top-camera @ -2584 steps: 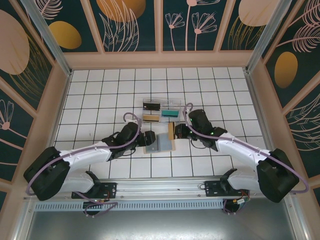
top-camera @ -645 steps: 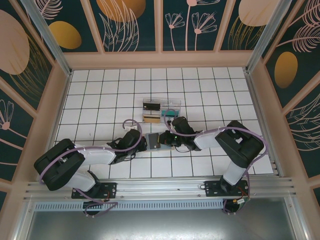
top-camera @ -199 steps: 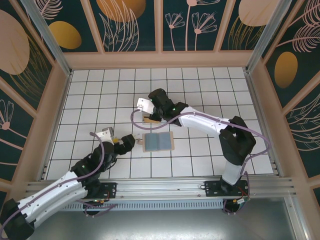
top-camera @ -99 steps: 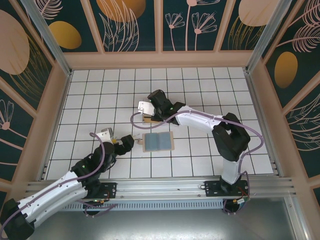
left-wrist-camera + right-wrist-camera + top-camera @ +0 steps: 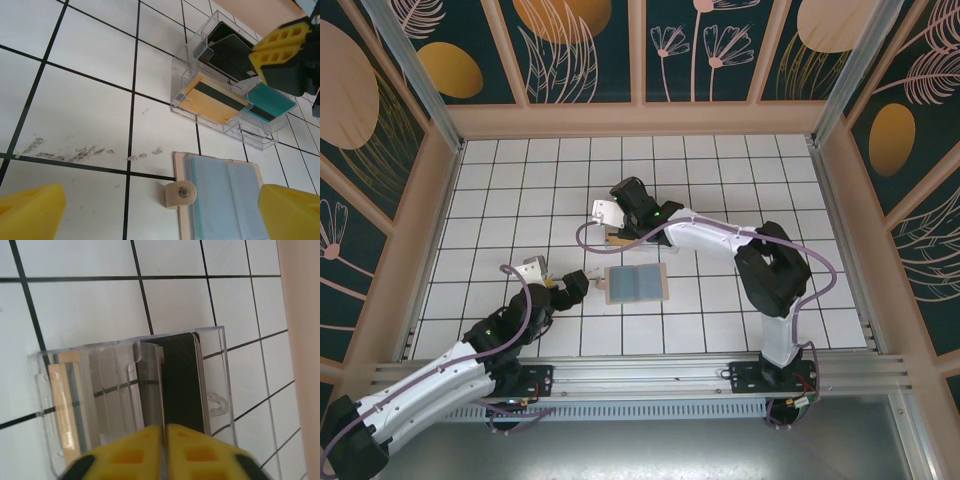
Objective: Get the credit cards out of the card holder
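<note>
Blue-grey lining up, the holder [image 5: 635,283] lies open flat at the centre of the top view, tan rim showing, on the same tiles as a second ago. From the left wrist its snap tab [image 5: 181,192] points left. The slots show layered edges, but you cannot tell from here whether anything is still tucked inside.

Out so far, in the clear tray [image 5: 250,136] just beyond the holder: a black card [image 5: 227,50], a tan card [image 5: 215,100] with a dark stripe, and a teal card [image 5: 270,102], each in its own compartment.

Change noted: three seconds back both of your claws were down at the holder. Now the right claw [image 5: 164,429] hangs over the tray, in line with the black card's compartment. Over the last second it has crept slightly toward the upper left of the top view. Its fingers stand almost together with a thin seam between them, and a dark card's thin edge is visible in the seam.

The left claw [image 5: 160,212] is pulled back below and left of the holder. It is spread wide, holds nothing, and has not moved in the last second.

Reading: one card has probably just made the trip from holder to tray, and the drop looks to be at or just past release. Before you go back for another, check that the holder lies flat and look into its slots from closer in.
</note>
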`<state>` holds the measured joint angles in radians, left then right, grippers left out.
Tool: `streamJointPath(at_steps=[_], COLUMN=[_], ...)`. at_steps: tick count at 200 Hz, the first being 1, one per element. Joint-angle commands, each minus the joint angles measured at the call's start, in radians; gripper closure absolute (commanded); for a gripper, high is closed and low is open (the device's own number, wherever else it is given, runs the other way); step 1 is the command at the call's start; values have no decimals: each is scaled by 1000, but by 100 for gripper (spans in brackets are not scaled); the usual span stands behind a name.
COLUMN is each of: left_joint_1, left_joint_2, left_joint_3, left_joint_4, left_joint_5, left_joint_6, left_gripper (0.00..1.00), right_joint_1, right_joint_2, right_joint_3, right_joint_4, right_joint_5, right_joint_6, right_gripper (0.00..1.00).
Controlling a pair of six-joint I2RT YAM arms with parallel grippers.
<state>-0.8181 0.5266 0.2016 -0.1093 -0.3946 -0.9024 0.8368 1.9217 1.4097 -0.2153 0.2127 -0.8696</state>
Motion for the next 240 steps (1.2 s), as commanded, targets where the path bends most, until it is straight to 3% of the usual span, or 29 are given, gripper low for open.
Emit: streamJointPath(at_steps=[1, 86, 157, 201, 240], left_joint_1=[4, 4, 4, 4, 4], left_joint_2=[1, 14, 33, 101, 248], left_joint_3=[-8, -11, -5, 11, 62], left_joint_4=[8, 23, 28, 97, 203], left_joint_5=[-11, -10, 16, 110, 216], left_joint_6=[13, 17, 12, 13, 20], left_gripper=[1, 2, 1, 2, 16], right_joint_1=[-5, -7, -12, -10, -11], right_joint_2=[27, 23, -24, -174, -369], right_joint_3=[42, 29, -7, -95, -353], right_joint_4=[-13, 139, 157, 126, 143], right_joint_5=[46, 209, 211, 181, 54], right_joint_6=[26, 37, 101, 414, 781], right_gripper=[78, 73, 72, 72, 71])
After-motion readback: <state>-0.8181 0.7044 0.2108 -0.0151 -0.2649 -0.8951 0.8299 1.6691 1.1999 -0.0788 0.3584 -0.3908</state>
